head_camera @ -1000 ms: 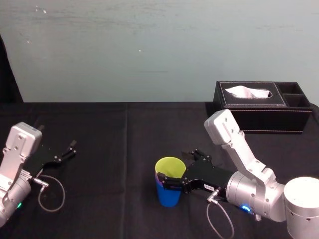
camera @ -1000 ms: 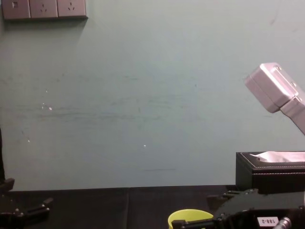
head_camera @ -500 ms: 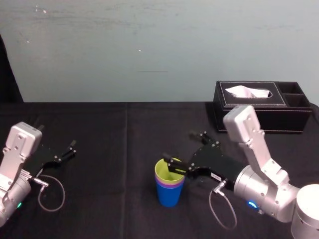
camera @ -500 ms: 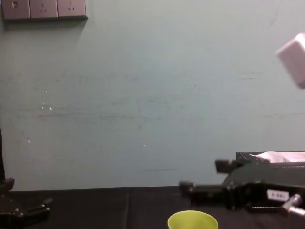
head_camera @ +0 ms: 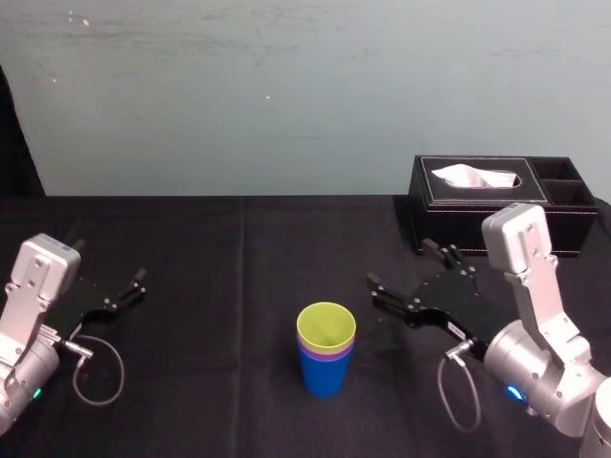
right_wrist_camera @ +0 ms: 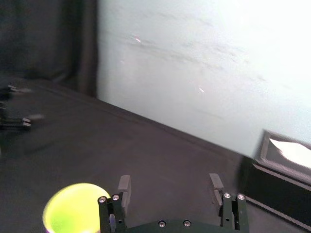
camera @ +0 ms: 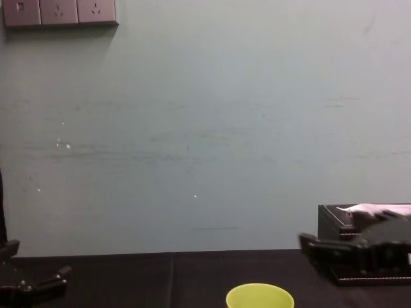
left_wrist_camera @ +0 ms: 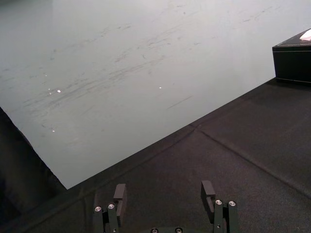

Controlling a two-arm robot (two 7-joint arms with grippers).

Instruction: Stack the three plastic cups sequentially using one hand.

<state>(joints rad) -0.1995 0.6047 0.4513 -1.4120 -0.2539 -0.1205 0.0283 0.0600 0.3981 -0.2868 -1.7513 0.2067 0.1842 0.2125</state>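
Below, black tablecloth [head_camera: 229,286], stacked cups [head_camera: 325,361], teal wall [head_camera: 286,95] behind

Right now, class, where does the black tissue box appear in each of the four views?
Head view: the tissue box, far right, beyond the right gripper.
Chest view: the box, lower right, partly behind that gripper.
Left wrist view: the box, far off from the parked left gripper, cut by the frame.
Right wrist view: the box, near, just beyond the open jaws.
Shared landmark: the white tissue poking from its top.
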